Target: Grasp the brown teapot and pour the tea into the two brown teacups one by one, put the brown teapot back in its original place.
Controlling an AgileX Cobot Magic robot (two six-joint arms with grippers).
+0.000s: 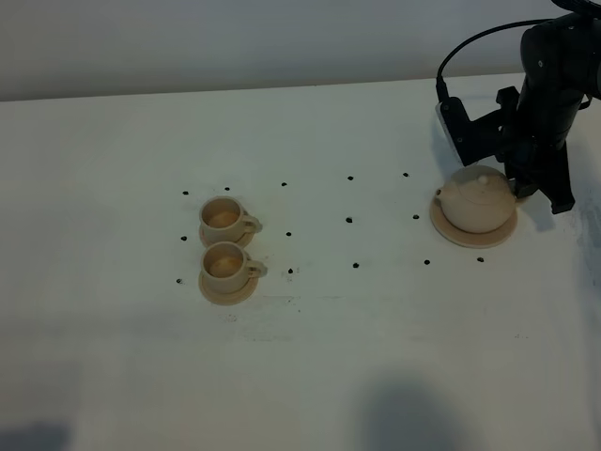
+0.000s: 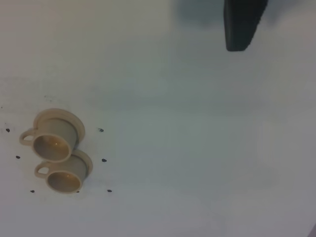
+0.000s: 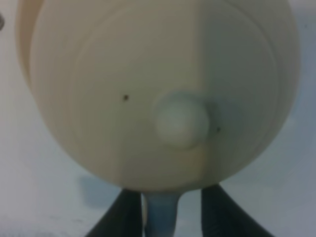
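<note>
Right gripper (image 3: 170, 210) jaws straddle the brown teapot (image 3: 158, 89) handle, partly open, unclamped; left gripper (image 2: 241, 27) jaw opening cannot be told.

Right arm down at the teapot's handle side; left barely in frame.

Right arm (image 1: 549, 75) black, folded steeply down from behind and to the right of the brown teapot (image 1: 476, 199), cable looping off its upper link. Right gripper (image 1: 519, 186) low, at the pot's handle side, opposite the spout. Its two dark fingers (image 3: 121, 217) straddle the handle, one against it and the other just beside; too blurred to tell whether the clamp is made. Left gripper (image 2: 241, 24): only one dark finger shows, spread unreadable.
</note>
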